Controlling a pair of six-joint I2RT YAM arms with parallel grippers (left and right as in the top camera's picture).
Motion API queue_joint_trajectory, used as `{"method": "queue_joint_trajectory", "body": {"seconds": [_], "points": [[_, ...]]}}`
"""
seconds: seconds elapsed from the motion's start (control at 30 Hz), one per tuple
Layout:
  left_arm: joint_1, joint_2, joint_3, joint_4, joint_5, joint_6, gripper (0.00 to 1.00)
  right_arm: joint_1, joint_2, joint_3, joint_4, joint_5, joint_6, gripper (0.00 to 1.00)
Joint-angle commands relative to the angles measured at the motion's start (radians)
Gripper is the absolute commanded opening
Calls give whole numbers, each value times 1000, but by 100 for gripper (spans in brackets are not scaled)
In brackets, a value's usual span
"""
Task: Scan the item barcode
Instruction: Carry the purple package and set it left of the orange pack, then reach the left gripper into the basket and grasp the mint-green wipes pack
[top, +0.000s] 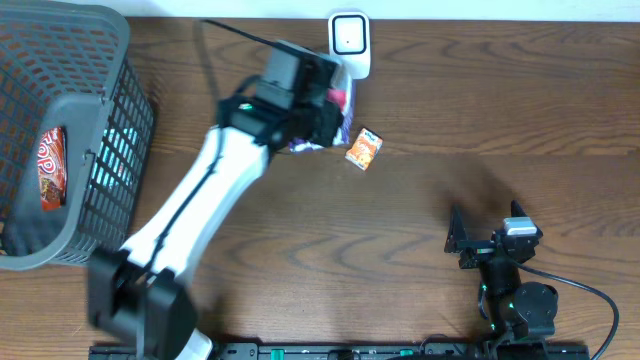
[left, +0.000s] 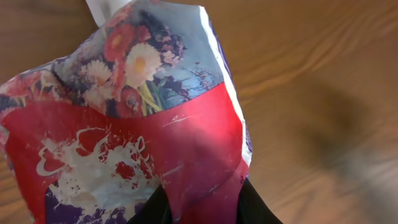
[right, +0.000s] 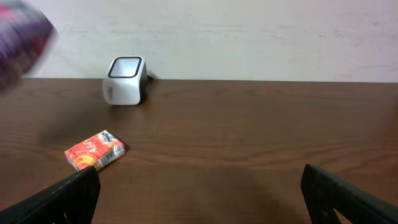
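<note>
Holding: your left pincer pinches the floral packet by its bottom edge (red panel and flowers showing).
Scanner: just beyond that pincer's tips, close to the packet.
Right pincer: spread wide, gripping nothing.
Orange box: on the table ahead of the right pincer, to its left.

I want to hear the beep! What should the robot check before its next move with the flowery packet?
1. Flowery red-and-blue plastic packet pinched in left gripper: ok.
2. Packet close beside the white box-shaped scanner: ok.
3. Barcode facing the scanner: cannot tell.
4. Small orange cardboard box lying apart from the packet: ok.
5. Right gripper open, well away from the scanner: ok.
</note>
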Motion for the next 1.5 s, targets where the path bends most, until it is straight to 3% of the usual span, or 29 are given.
{"method": "queue_joint_trajectory", "body": {"seconds": [0.0, 0.03, 0.1, 0.13, 0.17, 0.43, 0.6, 0.7, 0.83, 1.0, 1.1, 1.3, 1.37, 1.47], "points": [[-20, 85, 5, 6, -140, 45, 7, -7, -4, -1, -5, -3, 6, 99], [-25, 112, 5, 7, -162, 42, 9, -7, -4, -1, -5, -3, 6, 99], [-30, 152, 5, 7, -169, 42, 49, -7, -4, -1, -5, -3, 6, 99], [-31, 169, 5, 8, -169, 38, 80, -7, -4, -1, -5, -3, 6, 99], [-31, 171, 5, 9, -169, 32, 99, -7, -4, -1, -5, -3, 6, 99], [1, 11, 58, 18, -196, 16, 98, -7, -4, -1, -5, -3, 6, 99], [103, -183, 60, 44, -397, 16, 98, -7, -4, -1, -5, -3, 6, 99], [214, -264, 60, 44, -521, 16, 98, -7, -4, -1, -5, -3, 6, 99], [438, -296, 60, 43, -544, 8, 98, -7, -4, -1, -5, -3, 7, 99], [716, -270, 60, -17, -543, -149, 98, -7, -4, -1, -5, -3, 6, 99], [863, -240, 60, -66, -452, -255, 98, -7, -4, -1, -5, -3, 7, 99], [1062, -143, 58, -110, -54, -253, 98, -7, -4, -1, -5, -3, 6, 99], [1083, -102, 58, -140, -26, -214, 98, -7, -4, -1, -5, -3, 6, 99], [1083, -30, 57, -187, -26, -62, 98, -7, -4, -1, -5, -3, 6, 99]]}}
